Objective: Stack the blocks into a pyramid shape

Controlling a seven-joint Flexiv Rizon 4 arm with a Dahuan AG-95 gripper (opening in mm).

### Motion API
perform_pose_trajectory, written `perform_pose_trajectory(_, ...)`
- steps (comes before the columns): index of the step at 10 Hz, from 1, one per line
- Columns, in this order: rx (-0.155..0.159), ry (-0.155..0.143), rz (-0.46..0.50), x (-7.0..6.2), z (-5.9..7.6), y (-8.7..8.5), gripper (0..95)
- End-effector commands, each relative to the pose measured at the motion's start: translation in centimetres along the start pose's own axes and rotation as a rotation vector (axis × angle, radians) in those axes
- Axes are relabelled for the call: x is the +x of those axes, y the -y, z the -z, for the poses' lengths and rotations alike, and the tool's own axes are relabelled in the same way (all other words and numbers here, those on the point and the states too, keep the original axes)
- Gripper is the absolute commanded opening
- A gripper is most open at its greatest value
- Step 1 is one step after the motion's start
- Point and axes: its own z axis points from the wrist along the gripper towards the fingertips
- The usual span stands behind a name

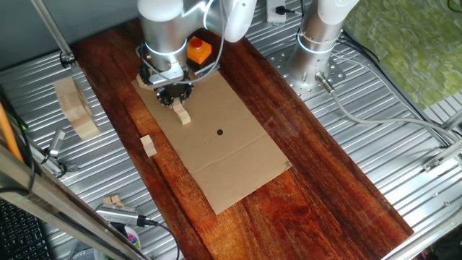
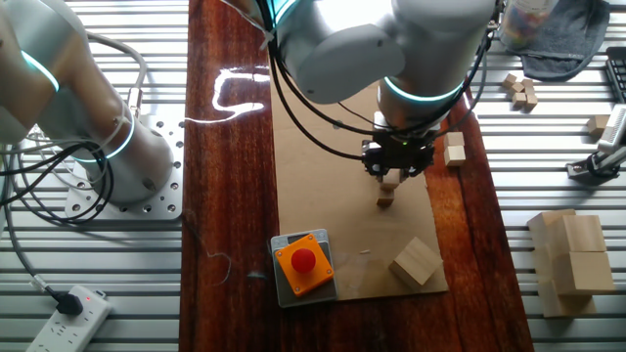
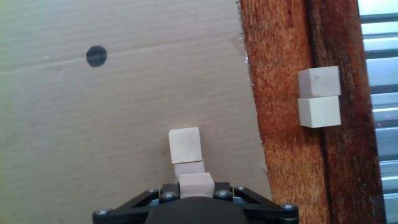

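Note:
My gripper (image 1: 175, 95) hangs over the back part of the cardboard sheet (image 1: 238, 159), shut on a small pale wooden block (image 3: 196, 184) that sits between its jaws. Just below and ahead of it, two more blocks (image 3: 185, 145) lie in a row on the cardboard; the nearer block (image 3: 189, 167) is partly hidden by the held one. In the other fixed view the gripper (image 2: 396, 168) holds the block (image 2: 391, 182) just above one block (image 2: 384, 199). A pair of blocks (image 3: 319, 97) lies touching on the dark wood beside the cardboard (image 1: 148, 145).
An orange box with a red button (image 2: 303, 262) stands on the cardboard's end, next to a faceted wood chunk (image 2: 416, 262). Big wooden slabs (image 1: 76, 108) lie on the metal table. A black dot (image 3: 96, 56) marks the cardboard. A second arm's base (image 1: 317, 43) stands behind.

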Motion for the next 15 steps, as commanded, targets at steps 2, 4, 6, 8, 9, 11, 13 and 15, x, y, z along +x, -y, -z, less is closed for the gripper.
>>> perform_pose_trajectory(2,0.003,-0.002,0.004,0.03,-0.03,-0.06,0.0)
perform_pose_trajectory(4,0.003,-0.002,0.003,0.05,-0.05,-0.23,0.0)
perform_pose_trajectory(6,0.005,-0.003,0.004,0.09,-0.07,-0.45,0.0)
perform_pose_trajectory(8,0.005,-0.004,0.001,0.06,0.02,-0.49,0.0)
perform_pose_trajectory(9,0.005,-0.005,0.001,0.06,0.02,-0.49,0.0)
perform_pose_trajectory(11,0.005,-0.005,-0.001,0.06,0.02,-0.49,0.0)
perform_pose_trajectory(13,0.006,-0.007,0.008,0.05,-0.01,-0.47,0.0)
perform_pose_trajectory(15,0.006,-0.008,0.017,0.07,-0.11,-0.43,0.0)
